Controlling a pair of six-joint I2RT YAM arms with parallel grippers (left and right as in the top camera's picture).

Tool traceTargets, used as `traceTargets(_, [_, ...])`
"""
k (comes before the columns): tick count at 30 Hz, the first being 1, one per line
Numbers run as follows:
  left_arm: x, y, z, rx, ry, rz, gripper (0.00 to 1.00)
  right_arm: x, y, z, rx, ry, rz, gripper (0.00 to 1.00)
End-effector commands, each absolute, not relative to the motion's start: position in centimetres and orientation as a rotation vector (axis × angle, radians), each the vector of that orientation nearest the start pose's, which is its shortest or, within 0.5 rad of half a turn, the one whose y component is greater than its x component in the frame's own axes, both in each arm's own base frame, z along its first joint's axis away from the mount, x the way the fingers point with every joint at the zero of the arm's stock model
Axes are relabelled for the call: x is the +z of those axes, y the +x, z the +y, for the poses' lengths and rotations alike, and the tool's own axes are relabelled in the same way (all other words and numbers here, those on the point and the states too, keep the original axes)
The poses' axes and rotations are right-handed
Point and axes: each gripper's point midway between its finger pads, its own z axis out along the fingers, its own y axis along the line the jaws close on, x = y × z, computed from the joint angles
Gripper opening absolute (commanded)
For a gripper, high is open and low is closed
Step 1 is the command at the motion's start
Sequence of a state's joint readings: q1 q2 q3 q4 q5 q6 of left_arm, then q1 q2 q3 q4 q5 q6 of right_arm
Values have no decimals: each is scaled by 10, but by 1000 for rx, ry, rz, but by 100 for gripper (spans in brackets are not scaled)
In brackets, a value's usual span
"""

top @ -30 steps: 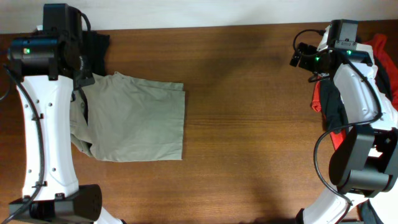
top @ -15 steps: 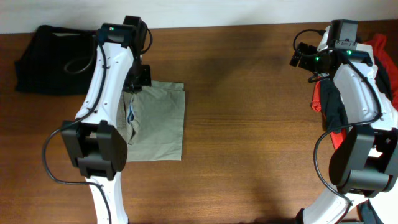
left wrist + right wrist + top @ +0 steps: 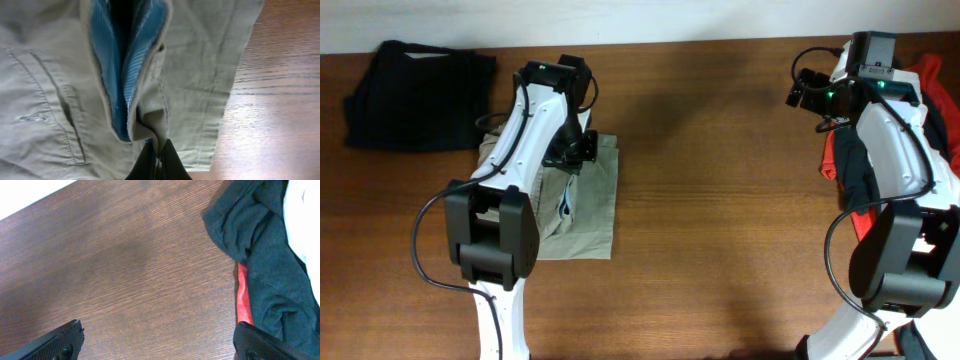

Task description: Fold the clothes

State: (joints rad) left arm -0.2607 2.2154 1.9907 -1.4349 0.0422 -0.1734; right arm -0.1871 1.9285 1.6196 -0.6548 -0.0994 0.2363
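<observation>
The khaki trousers (image 3: 590, 205) lie on the table left of centre, one side folded over toward the right. My left gripper (image 3: 575, 152) is shut on a fold of their waistband and holds it lifted over the cloth. In the left wrist view the trousers (image 3: 200, 70) show a blue lining (image 3: 131, 60), and my gripper (image 3: 159, 159) pinches the khaki edge. A folded black garment (image 3: 415, 92) lies at the back left. My right gripper (image 3: 159, 345) is open and empty over bare wood, beside a dark garment (image 3: 265, 255) and a red one (image 3: 243, 300).
A heap of red, black and white clothes (image 3: 930, 120) lies at the right edge under my right arm. The table's back edge (image 3: 670, 40) meets a white wall.
My left gripper has carried the trousers' waistband from the far left across to the right, folding the trousers over themselves and uncovering the black garment. The right arm has not moved.
</observation>
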Motion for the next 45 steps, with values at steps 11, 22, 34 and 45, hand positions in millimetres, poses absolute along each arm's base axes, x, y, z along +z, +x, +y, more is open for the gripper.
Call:
traceTargets(11, [81, 384, -126, -185, 255, 3265, 30, 156, 499, -75, 152, 491, 2455, 99])
traceTargets(22, [30, 328, -132, -270, 261, 3457, 1, 156, 499, -75, 152, 491, 2455, 99])
traceTargets(34, [32, 309, -169, -332, 400, 3444, 1, 156, 499, -75, 151, 491, 2455, 99])
traceTargets(45, [106, 458, -159, 3, 194, 2844, 1, 156, 499, -75, 152, 491, 2455, 99])
